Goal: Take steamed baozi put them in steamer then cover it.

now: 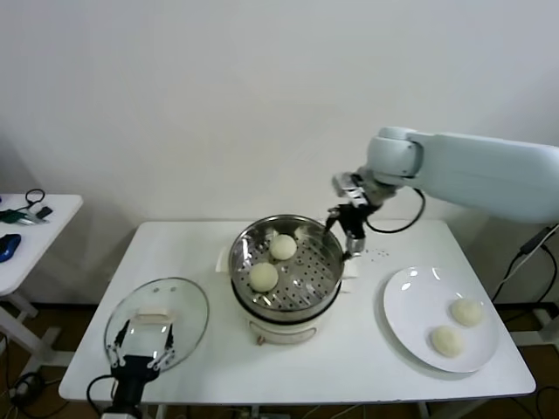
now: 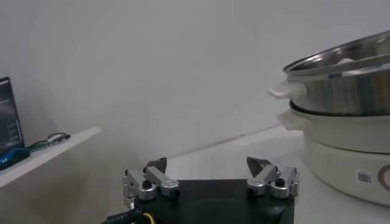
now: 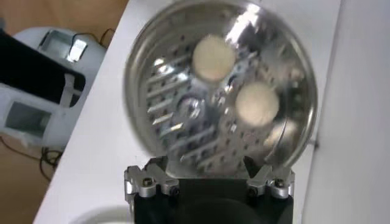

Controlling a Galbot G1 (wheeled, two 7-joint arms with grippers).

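The steamer (image 1: 307, 284), a shiny perforated basket on a white cooker base, stands mid-table and holds two baozi (image 1: 282, 246) (image 1: 264, 277). They also show in the right wrist view (image 3: 213, 57) (image 3: 256, 103). Two more baozi (image 1: 466, 312) (image 1: 447, 340) lie on a white plate (image 1: 410, 305) at the right. My right gripper (image 1: 342, 229) is open and empty, just above the steamer's far right rim. The glass cover (image 1: 188, 305) with its white handle lies at the front left. My left gripper (image 1: 140, 356) is open and empty over the cover's near edge.
A small white side table (image 1: 52, 209) with cables and a blue object stands at the far left. The steamer's side and handle (image 2: 341, 91) fill the right of the left wrist view. The table's front edge runs just below the cover and plate.
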